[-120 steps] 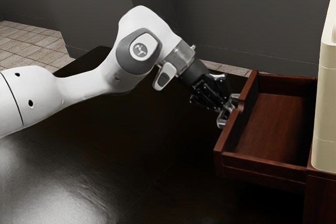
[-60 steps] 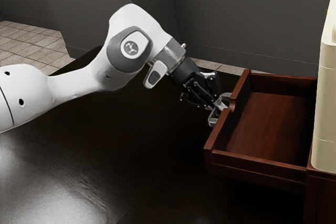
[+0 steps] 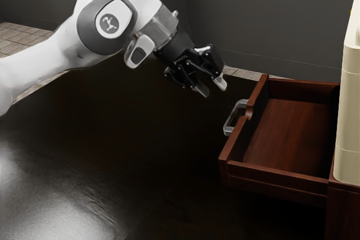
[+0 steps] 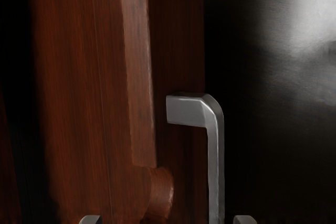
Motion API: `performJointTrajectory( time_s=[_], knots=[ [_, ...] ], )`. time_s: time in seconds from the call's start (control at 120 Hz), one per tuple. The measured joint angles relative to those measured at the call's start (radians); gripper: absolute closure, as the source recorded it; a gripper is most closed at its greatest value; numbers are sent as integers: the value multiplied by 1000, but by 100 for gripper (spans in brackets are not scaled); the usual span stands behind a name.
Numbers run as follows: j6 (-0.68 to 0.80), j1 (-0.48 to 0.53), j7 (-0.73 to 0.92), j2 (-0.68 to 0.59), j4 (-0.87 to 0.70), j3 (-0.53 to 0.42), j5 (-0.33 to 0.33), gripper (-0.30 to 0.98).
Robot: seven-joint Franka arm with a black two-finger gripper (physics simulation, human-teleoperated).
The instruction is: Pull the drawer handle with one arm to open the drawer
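"So, what has just changed?"

"The gripper [image 3: 212, 87] has left the handle [image 4: 216, 150] and has moved up and back from it. Its fingers [image 3: 202, 90] stand wide apart, with nothing between them."

"And the drawer [image 3: 275, 176]?"

"It stands well out of the cabinet [image 3: 344, 212], farther than one second ago, and it did not slide back after the release. I judge that the pulling is finished; perhaps the hand only needs to withdraw without touching the handle again."

"Where is this handle exactly?"

"On the outer face of the drawer's front, beside a rounded notch [image 4: 164, 192] in the upper edge. It is a smooth grey bar, looking metallic, with a softly bent corner."

"And the other materials?"

"The drawer is reddish-brown, with fine wood grain and straight edges. The dark surface [image 3: 84, 200] below is glossy, with a pale, blurry shine."
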Motion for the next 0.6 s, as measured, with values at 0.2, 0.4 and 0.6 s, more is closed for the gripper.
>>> performJointTrajectory(
  time_s=[0.2,0.4,0.6],
  knots=[
    [-117,-490,-163,-109,19,564,156,27],
    [-327,-570,-508,-123,78,718,304,11],
    [-425,-540,-852,-130,80,752,336,4]
  ],
)
